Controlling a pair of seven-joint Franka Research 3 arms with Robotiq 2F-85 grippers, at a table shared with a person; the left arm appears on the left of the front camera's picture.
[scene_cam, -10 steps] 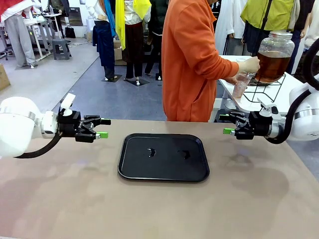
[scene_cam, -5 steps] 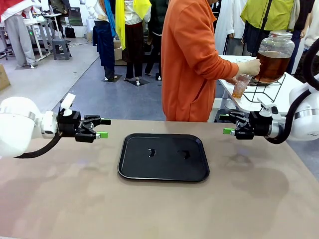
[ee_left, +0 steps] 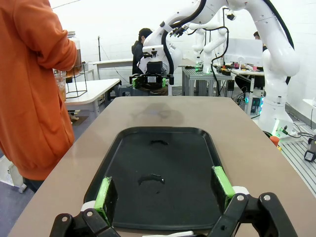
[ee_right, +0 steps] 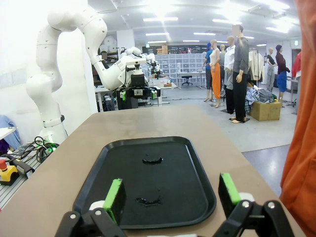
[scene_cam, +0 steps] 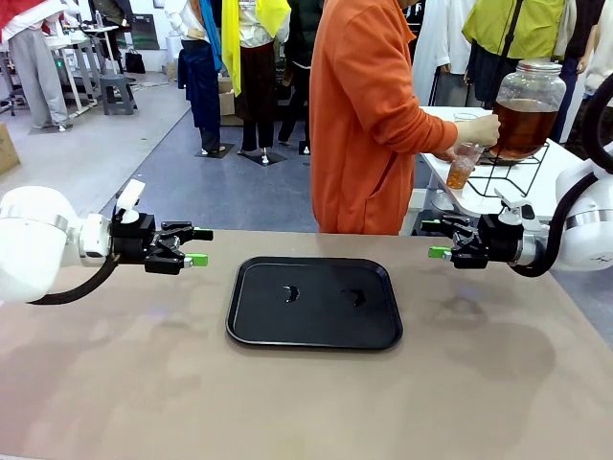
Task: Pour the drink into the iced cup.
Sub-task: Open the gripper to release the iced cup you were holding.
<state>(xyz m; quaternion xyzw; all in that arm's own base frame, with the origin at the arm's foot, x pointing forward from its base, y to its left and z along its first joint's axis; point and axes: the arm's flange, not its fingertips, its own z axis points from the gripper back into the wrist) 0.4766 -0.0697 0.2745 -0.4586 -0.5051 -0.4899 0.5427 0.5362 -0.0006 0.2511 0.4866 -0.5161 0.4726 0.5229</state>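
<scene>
Hovering with jaws apart, the left gripper [scene_cam: 198, 246] at nine o'clock and right gripper [scene_cam: 436, 240] at three flank the black rectangular plastic tray [scene_cam: 315, 303], clear of its edges. At one o'clock, the person's hand [scene_cam: 480, 126] holds a clear plastic cup [scene_cam: 463, 165] of amber-brown drink at the glass jar [scene_cam: 524, 108].

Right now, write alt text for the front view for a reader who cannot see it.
A person in orange fills a clear cup with the drink from a glass dispenser jar on a side table beyond the brown table. A black tray sits mid-table between the open left gripper and open right gripper.
</scene>
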